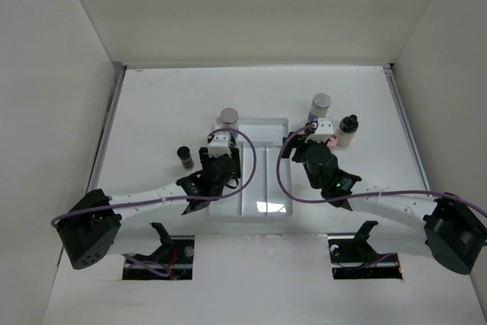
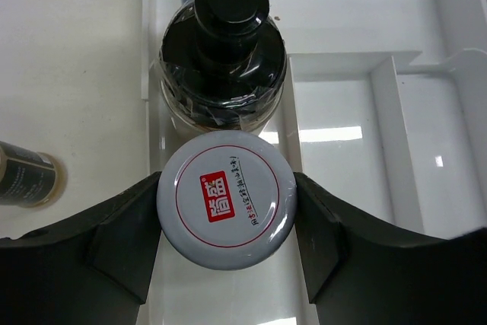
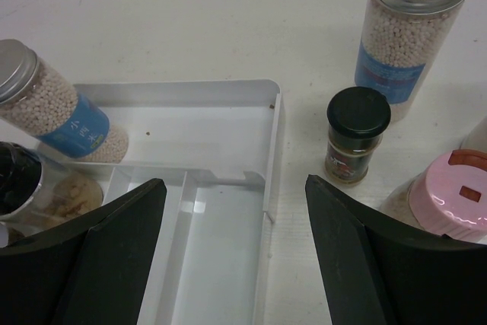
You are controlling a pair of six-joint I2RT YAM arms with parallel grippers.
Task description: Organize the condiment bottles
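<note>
Left and right wrist views, arms over the sorting area. My left end effector (image 2: pixel 226 192) is closed on the white-lidded jar (image 2: pixel 226 202), with one finger pressed against each side of its red-marked lid. The jar is over the left compartment of the white tray (image 2: pixel 342 188); I cannot tell whether its base rests on the floor. Just beyond it in the same compartment stands the black-capped jar (image 2: pixel 228 58), and the grey-capped, blue-labelled pellet jar (image 3: pixel 57 108) is at the tray's far left end. The small dark bottle (image 2: pixel 27 176) stands on the surface (image 2: pixel 76 74) left of the tray, apart from it. My right end effector (image 3: pixel 230 188) is open and empty above the tray's right rim. To its right on the surface, near one another, are the tall jar (image 3: pixel 415 36) with grey cap and blue label, the black-capped bottle (image 3: pixel 356 138) and the pink-capped jar (image 3: pixel 456 195).
</note>
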